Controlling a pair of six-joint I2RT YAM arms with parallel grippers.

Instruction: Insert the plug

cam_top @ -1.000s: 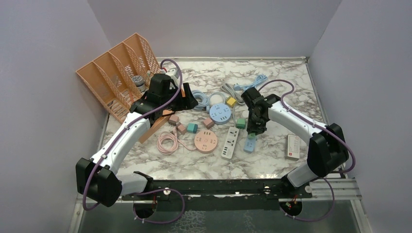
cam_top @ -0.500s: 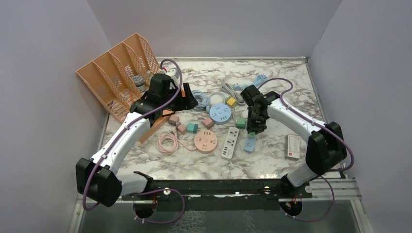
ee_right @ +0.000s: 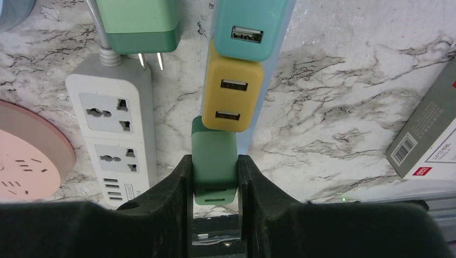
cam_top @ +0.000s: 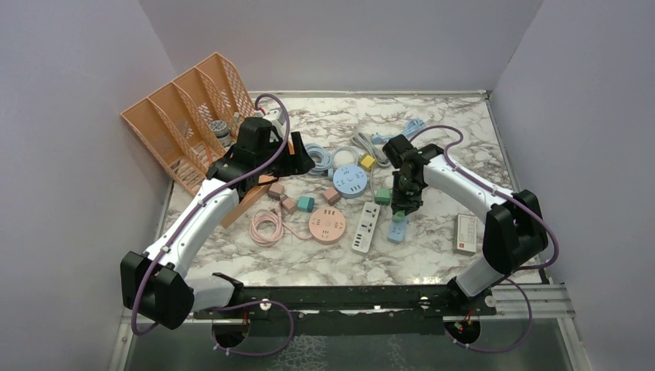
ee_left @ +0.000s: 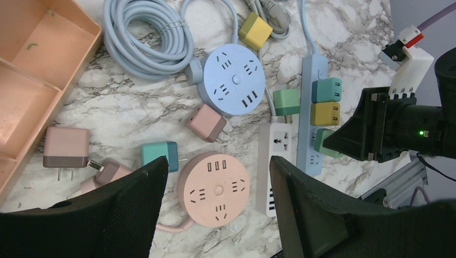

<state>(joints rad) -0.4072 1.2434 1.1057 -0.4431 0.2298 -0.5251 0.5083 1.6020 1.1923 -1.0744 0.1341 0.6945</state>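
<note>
My right gripper (ee_right: 214,159) is shut on a green plug (ee_right: 214,144). It holds the plug over the near end of the light blue power strip (ee_right: 246,141), right below a yellow plug (ee_right: 234,94) and a teal plug (ee_right: 248,24) that sit in the strip. I cannot tell whether its prongs are in the socket. In the top view the right gripper (cam_top: 399,210) is above the strip's near end (cam_top: 397,231). My left gripper (ee_left: 218,167) is open and empty, hovering high over the pink round socket (ee_left: 214,188); it also shows in the top view (cam_top: 297,164).
A white power strip (cam_top: 366,226) lies left of the blue one. A blue round socket (cam_top: 350,182), loose adapters (cam_top: 306,203) and coiled cables (cam_top: 319,157) lie mid-table. An orange file organizer (cam_top: 185,116) stands at the back left. A white box (cam_top: 465,233) lies at the right.
My right gripper has hardly moved with the green plug. The left arm has not moved.
</note>
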